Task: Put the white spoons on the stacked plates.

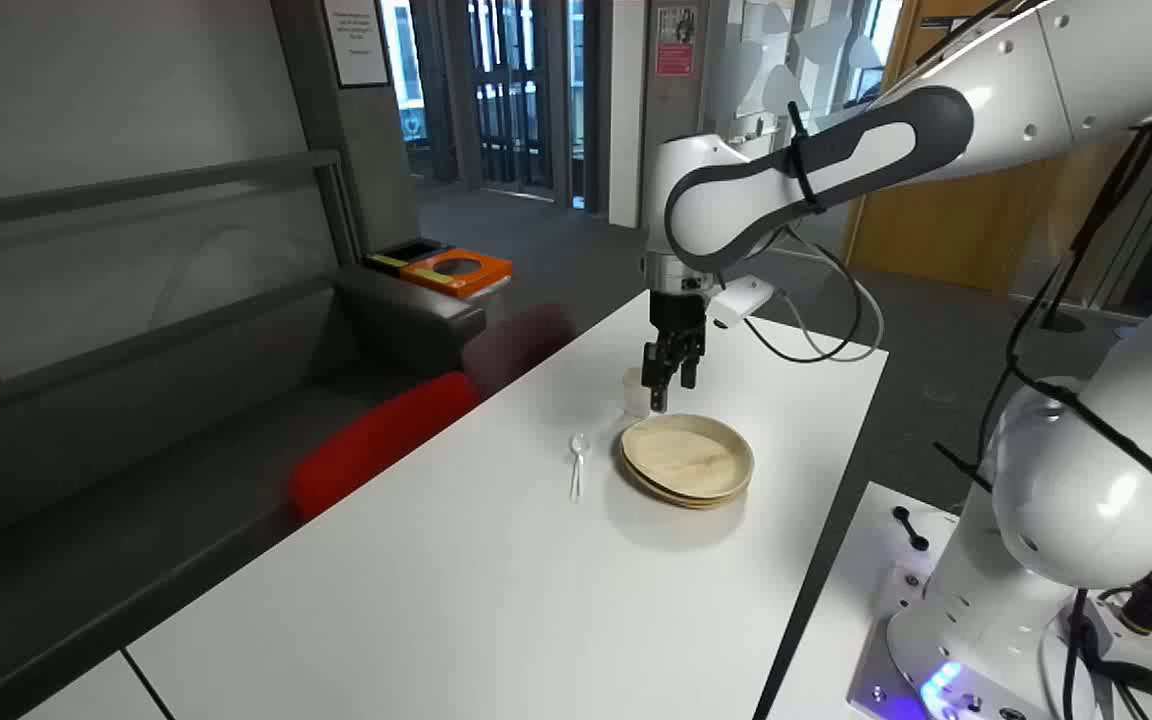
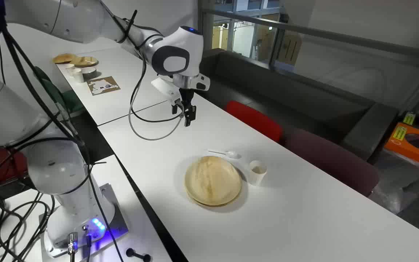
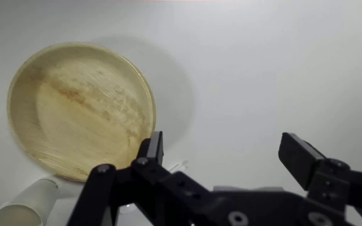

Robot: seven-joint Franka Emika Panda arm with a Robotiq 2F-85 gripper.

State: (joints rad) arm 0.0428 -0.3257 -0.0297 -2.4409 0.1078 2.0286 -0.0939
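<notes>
White spoons (image 1: 578, 466) lie together on the white table beside the stacked plates; they also show in an exterior view (image 2: 227, 153). In the wrist view only their handle ends (image 3: 179, 166) show clearly, next to the left finger; the gripper hides most of the rest. The stacked tan plates (image 1: 688, 455) show in both exterior views (image 2: 213, 181) and at the left of the wrist view (image 3: 83, 106). Nothing lies on the top plate. My gripper (image 1: 671, 388) (image 2: 182, 116) is open and holds nothing, above the table and off to one side of plates and spoons (image 3: 223, 147).
A white cup (image 2: 257, 174) stands close to the plates (image 1: 635, 393) (image 3: 33, 204). A red chair (image 1: 386, 440) and a dark red chair (image 2: 329, 160) stand along the table edge. More plates (image 2: 84, 62), cups (image 2: 77, 75) and a flat board (image 2: 103, 85) lie on the far table section.
</notes>
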